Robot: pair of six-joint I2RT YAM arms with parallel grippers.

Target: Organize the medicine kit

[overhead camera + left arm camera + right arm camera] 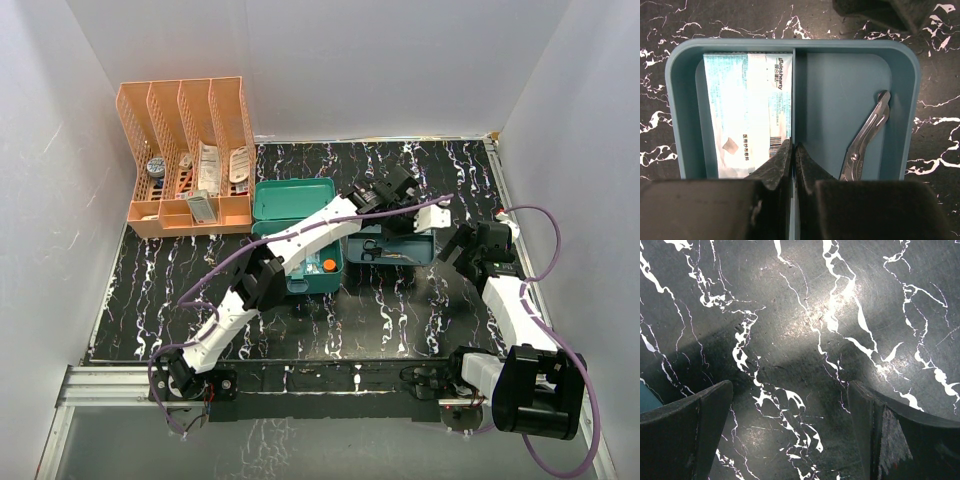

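The medicine kit (296,205) stands open mid-table, its teal lid up at the back and an orange item (329,265) in its base. Its darker insert tray (358,240) is held up above the table to the right of the box. In the left wrist view the tray (685,100) holds a white packet (745,110) in its left compartment and metal scissors (867,137) in its right. My left gripper (792,146) is shut on the tray's centre divider (793,90). My right gripper (790,390) is open and empty above bare table, right of the tray.
An orange slotted file rack (190,160) with several packets and items stands at the back left. White walls enclose the black marbled table (400,310). The left arm reaches across the open kit box.
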